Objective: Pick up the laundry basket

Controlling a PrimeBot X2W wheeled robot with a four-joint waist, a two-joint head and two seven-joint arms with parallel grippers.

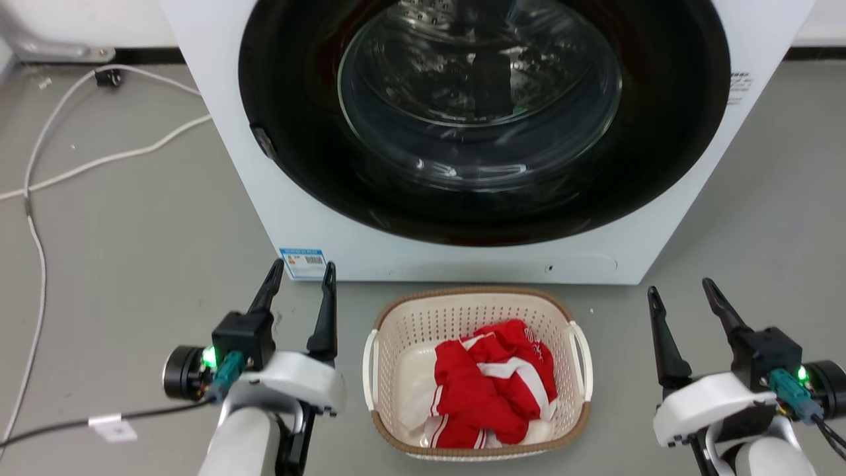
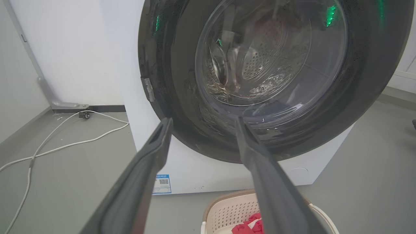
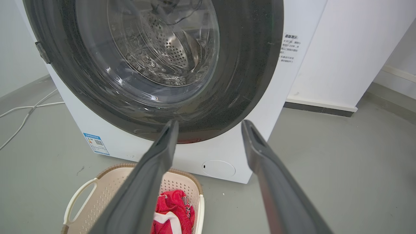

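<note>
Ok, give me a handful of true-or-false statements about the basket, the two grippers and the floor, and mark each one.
1. The laundry basket stands on the floor in front of the washing machine. True.
2. The left gripper is shut on one of the basket's handles. False: it is open and beside the basket, on its left, touching nothing.
3. The basket is empty. False: a red and white garment lies in it.
4. The right gripper is open, apart from the basket on its right side. True.
5. A white cable runs across the floor to the left of the washing machine. True.
</note>
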